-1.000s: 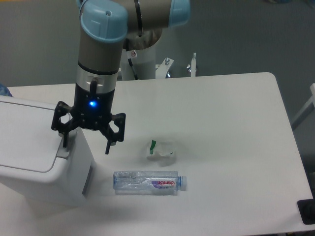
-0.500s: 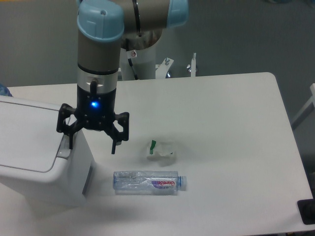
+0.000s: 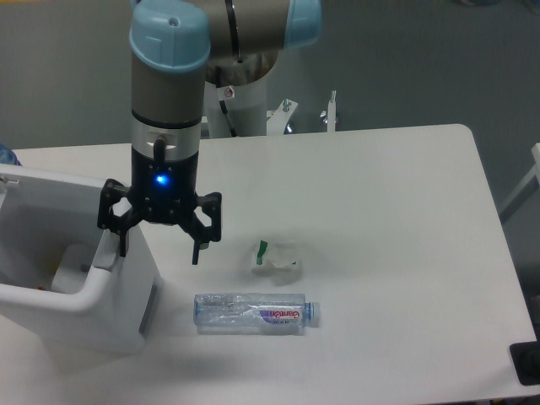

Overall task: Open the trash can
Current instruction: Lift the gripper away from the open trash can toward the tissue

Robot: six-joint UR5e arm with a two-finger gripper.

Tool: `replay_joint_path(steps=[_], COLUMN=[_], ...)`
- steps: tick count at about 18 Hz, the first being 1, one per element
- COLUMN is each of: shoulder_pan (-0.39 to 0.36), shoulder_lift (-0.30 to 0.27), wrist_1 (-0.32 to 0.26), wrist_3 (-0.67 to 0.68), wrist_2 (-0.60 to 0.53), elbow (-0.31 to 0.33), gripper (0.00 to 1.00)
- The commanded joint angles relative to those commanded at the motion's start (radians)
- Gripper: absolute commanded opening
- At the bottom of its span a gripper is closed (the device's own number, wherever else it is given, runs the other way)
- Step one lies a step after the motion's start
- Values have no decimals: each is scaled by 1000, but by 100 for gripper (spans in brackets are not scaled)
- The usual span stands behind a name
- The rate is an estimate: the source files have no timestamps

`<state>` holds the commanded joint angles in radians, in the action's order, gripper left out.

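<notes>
The trash can (image 3: 101, 316) is a big white boxy bin at the table's left edge. Its lid (image 3: 42, 179) now stands open, out of view past the left edge, and the inside shows with something orange and white at the bottom. My gripper (image 3: 159, 251) hangs over the bin's right rim with its fingers spread open. The left fingertip (image 3: 123, 246) rests at the grey push tab (image 3: 105, 258) on the rim. The right finger hangs free above the table. Nothing is held between them.
A clear plastic bottle (image 3: 256, 312) lies on its side just right of the bin. A crumpled white wrapper with a green bit (image 3: 277, 256) lies beyond it. The table's right half is bare white surface.
The gripper moved slightly right onto the rim tab. The flat lid, shut before, has sprung up and the bin now stands open.
</notes>
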<state>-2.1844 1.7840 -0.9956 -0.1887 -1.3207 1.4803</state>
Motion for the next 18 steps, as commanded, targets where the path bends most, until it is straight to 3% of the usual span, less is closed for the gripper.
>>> replay_joint_path(steps=[6,8,13,18], shoulder_pan=[-12,-53,-149,-305], shoulder_lift=[8,18,34,90], wrist_1=[12,14,29,37], wrist_3=[-18,-61,-201,-305], wrist_2=[-2,-23,-216,-222], elbow=[-58,-74,-68,-38], gripper=[100,100,100,100])
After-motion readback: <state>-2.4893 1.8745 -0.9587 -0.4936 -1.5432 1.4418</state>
